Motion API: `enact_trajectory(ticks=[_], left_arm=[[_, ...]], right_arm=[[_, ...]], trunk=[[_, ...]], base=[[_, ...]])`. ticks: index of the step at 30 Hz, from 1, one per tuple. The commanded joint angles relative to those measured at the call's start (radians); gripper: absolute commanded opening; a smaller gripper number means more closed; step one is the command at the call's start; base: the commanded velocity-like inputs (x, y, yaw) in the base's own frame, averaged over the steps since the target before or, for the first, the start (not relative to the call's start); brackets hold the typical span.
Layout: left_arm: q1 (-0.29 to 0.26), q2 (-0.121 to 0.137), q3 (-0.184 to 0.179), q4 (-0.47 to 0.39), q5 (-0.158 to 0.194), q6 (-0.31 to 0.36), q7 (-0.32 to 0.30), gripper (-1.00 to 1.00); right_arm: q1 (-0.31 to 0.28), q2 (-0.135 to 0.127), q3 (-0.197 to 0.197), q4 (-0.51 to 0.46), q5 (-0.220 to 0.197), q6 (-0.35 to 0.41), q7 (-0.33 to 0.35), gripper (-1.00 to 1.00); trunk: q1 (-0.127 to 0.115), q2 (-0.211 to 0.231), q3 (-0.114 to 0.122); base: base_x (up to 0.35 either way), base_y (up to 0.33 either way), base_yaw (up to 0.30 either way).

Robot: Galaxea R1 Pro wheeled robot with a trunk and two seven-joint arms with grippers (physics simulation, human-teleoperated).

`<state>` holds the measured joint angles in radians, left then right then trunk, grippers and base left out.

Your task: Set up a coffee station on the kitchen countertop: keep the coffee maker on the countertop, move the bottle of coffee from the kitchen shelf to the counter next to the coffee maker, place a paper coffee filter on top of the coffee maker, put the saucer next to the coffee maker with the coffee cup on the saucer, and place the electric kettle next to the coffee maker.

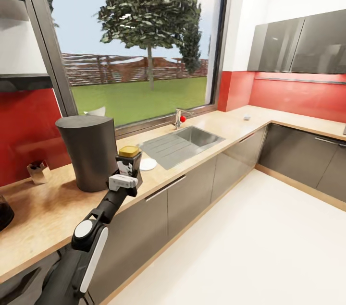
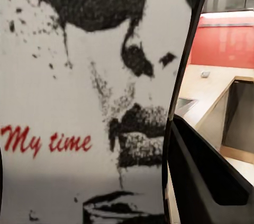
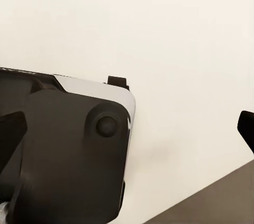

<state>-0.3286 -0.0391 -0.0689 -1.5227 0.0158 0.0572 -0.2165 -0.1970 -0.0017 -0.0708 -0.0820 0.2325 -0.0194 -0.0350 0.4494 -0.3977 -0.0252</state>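
Coffee bottle (image 1: 129, 161), dark jar with gold-brown cap, sits clamped in your left gripper (image 1: 126, 176), over front part of counter (image 1: 43, 213), just beside coffee maker (image 1: 89, 151). Left wrist view: white label (image 2: 90, 102) with red "My time" script close against camera, dark finger (image 2: 203, 181) alongside. White saucer (image 1: 148, 164) lies flat behind bottle, near steel sink (image 1: 185, 144). Right gripper (image 3: 127, 128): fingertips at frame edges, well apart, pale floor between them.

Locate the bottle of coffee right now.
In the head view, the bottle of coffee sits in the left pincer, just right of the coffee maker, with the saucer close by.
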Motion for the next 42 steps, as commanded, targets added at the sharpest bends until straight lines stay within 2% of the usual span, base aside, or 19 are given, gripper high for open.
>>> enact_trajectory(ticks=[1,9,16,28,35,42], left_arm=[[0.002,0.000,0.001,-0.001,0.001,0.006,-0.006,-1.00],[0.014,0.001,0.003,0.001,0.003,0.004,-0.004,-1.00],[0.027,0.001,0.060,0.000,0.010,0.004,-0.006,-1.00],[0.044,0.003,0.074,-0.001,0.006,0.004,-0.013,-1.00],[0.067,0.011,0.118,0.000,0.009,0.004,-0.018,-1.00],[0.074,0.028,0.133,-0.001,0.007,0.003,-0.012,-1.00]], right_arm=[[-0.001,0.000,-0.007,0.001,0.010,-0.002,-0.002,1.00],[-0.001,0.000,-0.007,0.001,0.010,-0.002,-0.001,1.00],[-0.001,0.000,-0.007,0.001,0.010,-0.002,-0.001,1.00],[-0.001,0.000,-0.007,0.001,0.010,-0.002,-0.001,1.00],[-0.001,0.000,-0.007,0.001,0.010,-0.002,-0.001,1.00],[-0.001,0.000,-0.007,0.001,0.010,-0.002,-0.001,1.00]], trunk=[[0.001,-0.002,-0.002],[0.001,-0.002,-0.002],[0.001,-0.002,-0.002],[0.001,-0.002,-0.002],[0.001,-0.002,-0.002],[0.001,-0.002,-0.002]], base=[[0.000,0.000,0.000],[0.000,0.000,0.079],[0.000,0.000,0.261],[0.000,0.000,0.277],[0.000,0.000,0.277],[0.000,0.000,0.277]])
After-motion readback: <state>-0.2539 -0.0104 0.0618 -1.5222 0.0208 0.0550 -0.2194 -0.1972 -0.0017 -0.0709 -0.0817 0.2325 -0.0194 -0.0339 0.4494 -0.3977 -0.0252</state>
